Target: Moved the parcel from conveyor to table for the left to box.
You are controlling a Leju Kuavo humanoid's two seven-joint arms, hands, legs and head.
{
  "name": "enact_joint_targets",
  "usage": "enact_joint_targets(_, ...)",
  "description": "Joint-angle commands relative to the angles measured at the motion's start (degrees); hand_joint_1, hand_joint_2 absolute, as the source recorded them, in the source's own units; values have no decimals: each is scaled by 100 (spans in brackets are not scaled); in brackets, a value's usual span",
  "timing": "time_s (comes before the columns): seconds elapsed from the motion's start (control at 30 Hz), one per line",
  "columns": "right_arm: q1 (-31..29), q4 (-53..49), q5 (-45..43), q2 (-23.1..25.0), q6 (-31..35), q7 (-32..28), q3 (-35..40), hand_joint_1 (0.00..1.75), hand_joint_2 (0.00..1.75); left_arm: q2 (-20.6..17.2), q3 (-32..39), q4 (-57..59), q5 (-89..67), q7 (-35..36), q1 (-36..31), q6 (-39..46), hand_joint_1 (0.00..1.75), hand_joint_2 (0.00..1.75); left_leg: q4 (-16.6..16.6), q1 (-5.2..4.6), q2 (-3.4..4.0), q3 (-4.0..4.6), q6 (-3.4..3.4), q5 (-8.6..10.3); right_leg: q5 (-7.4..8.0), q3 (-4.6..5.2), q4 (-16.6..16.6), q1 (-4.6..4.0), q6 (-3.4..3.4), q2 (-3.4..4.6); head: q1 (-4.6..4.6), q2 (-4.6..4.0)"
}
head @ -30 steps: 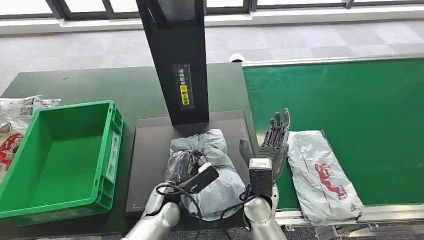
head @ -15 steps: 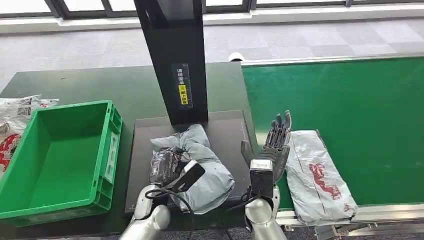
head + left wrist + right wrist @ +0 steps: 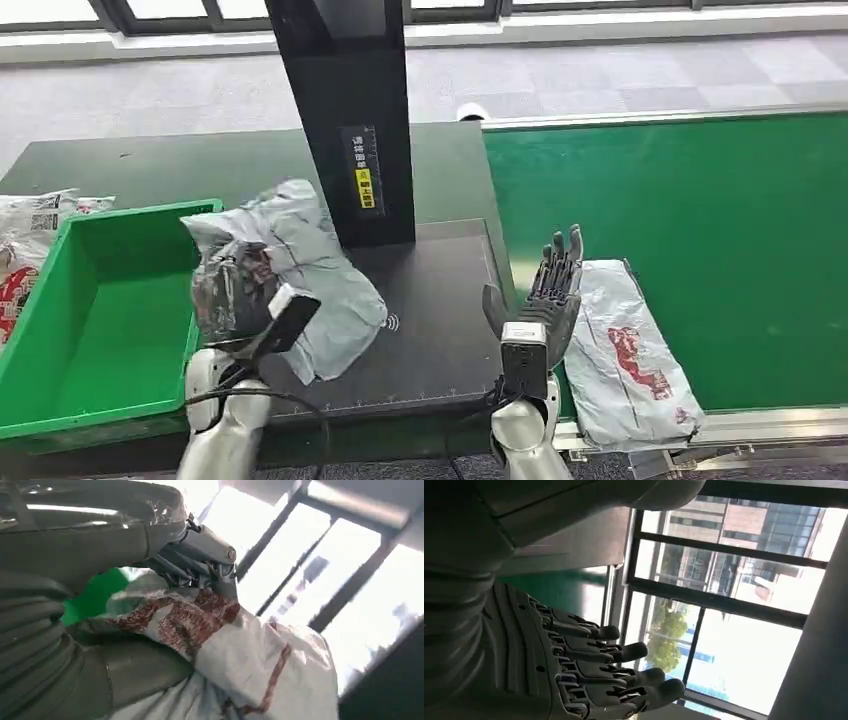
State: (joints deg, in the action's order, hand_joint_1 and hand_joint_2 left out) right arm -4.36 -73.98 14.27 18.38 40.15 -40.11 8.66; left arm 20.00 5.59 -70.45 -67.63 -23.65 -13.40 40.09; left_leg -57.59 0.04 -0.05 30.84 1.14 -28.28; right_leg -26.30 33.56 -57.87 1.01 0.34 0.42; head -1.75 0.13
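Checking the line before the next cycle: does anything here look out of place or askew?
One thing: a grey parcel lies at the near edge of the conveyor, one corner hanging over the metal rail. Otherwise nothing odd: the left robot hand holds a crumpled parcel above the green crate's rim.

Left hand point(image 3: 232, 292) lying over the grey parcel point(image 3: 300, 270), fingers hardly traceable in head view. Green crate point(image 3: 60, 300) cut off by left edge, right rim partly covered by parcel. Packets point(image 3: 30, 215) beside it cropped, print too small to read.
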Motion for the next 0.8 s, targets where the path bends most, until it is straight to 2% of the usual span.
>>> enact_joint_targets(0.03,264,-398,415,162,-15,11,-636,0,175,0,-61,-1140,-1285,700,-759,-9,175,175,-8,12,-28,16,0,2,-1,0,4,-12,-5,-31,0,0)
enact_joint_targets(0.1,308,-435,439,162,-15,11,-653,0,175,0,10,-1242,-1273,732,-805,-9,175,175,-14,11,-49,24,-3,5,-3,3,2,-11,-3,-50,0,0)
enact_joint_targets(0.3,332,-452,470,162,-15,11,-676,0,175,0,382,-1396,-1050,346,-837,-9,175,175,-12,6,-16,17,-3,2,2,4,1,3,-2,-18,-2,0)
enact_joint_targets(0.47,321,-439,475,162,-15,11,-677,0,175,0,406,-1403,-1149,430,-858,-9,175,175,-7,11,-14,13,-1,4,6,-1,10,-4,-7,-17,0,0)
enact_joint_targets(0.53,331,-434,443,162,-15,11,-670,0,175,0,511,-1341,-1191,506,-911,-9,175,175,-12,6,-15,15,-2,2,3,2,2,-1,-2,-16,-2,0)
enact_joint_targets(0.57,362,-446,433,162,-15,11,-621,0,175,0,777,-1181,-1389,720,-1030,-9,175,175,-9,8,-16,15,-1,4,5,1,5,-4,-5,-18,0,0)
enact_joint_targets(0.6,370,-421,436,162,-15,11,-536,0,175,-231,1230,-674,-1799,1226,-1434,-9,175,175,-6,12,-16,13,-1,5,8,-2,12,-9,-7,-19,0,0)
enact_joint_targets(0.67,356,-405,438,162,-15,11,-525,0,175,-577,1367,-291,-1603,1187,-1737,-9,175,175,-10,5,-9,11,0,3,5,2,0,-2,-4,-10,0,0)
enact_joint_targets(0.73,356,-405,438,162,-15,11,-525,0,175,-577,1367,-291,-1603,1187,-1737,-9,175,175,-7,5,-10,11,1,6,6,0,2,-3,-5,-11,-2,0)
enact_joint_targets(0.8,318,-341,399,162,-15,11,-503,0,175,-685,1784,-9,-1704,1218,-2038,-9,175,175,2,10,-2,7,4,12,15,-1,13,-10,-11,-6,0,0)
